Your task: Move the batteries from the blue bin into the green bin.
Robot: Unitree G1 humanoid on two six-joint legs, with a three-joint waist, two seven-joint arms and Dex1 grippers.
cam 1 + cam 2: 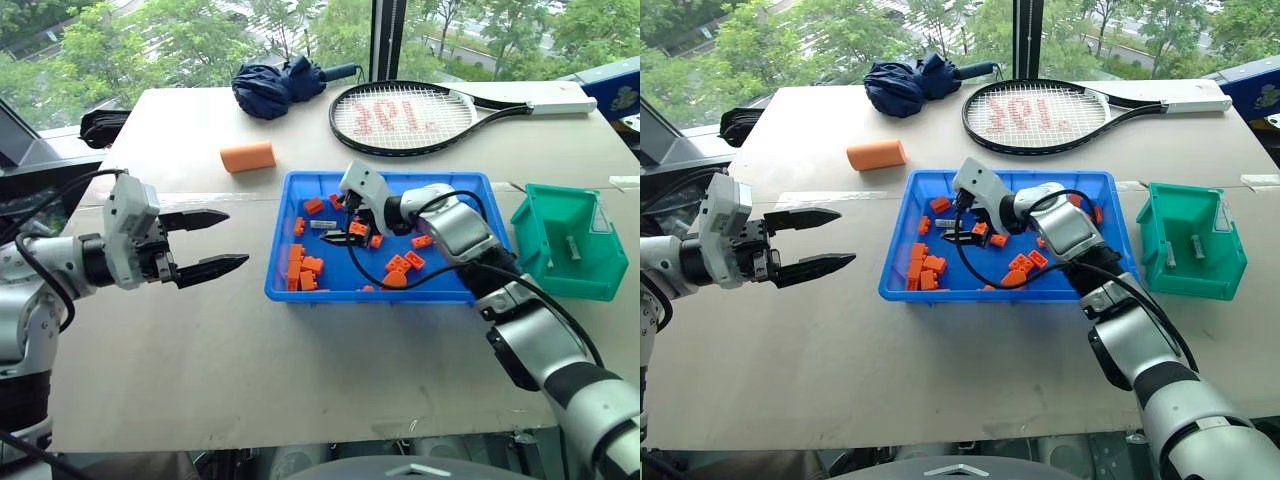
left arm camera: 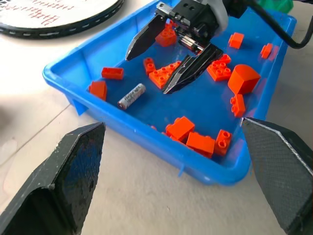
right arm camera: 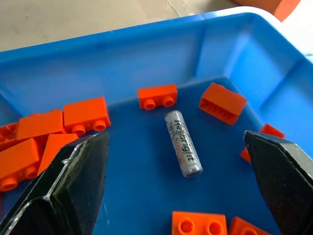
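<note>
Leftmost, the left gripper point(image 1: 213, 243) is held released above the tabletop point(image 1: 200, 340). One battery point(image 3: 183, 143) is left in the blue bin point(image 1: 300, 290), framed by the released right gripper point(image 1: 345, 222). Two batteries point(image 1: 1183, 249) are seen in the green bin point(image 1: 1160, 275).

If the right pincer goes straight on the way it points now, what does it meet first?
Most likely the silver battery lying on the floor of the blue bin: it sits between the open right pincer's fingertips, just ahead. Depth is uncertain.
</note>
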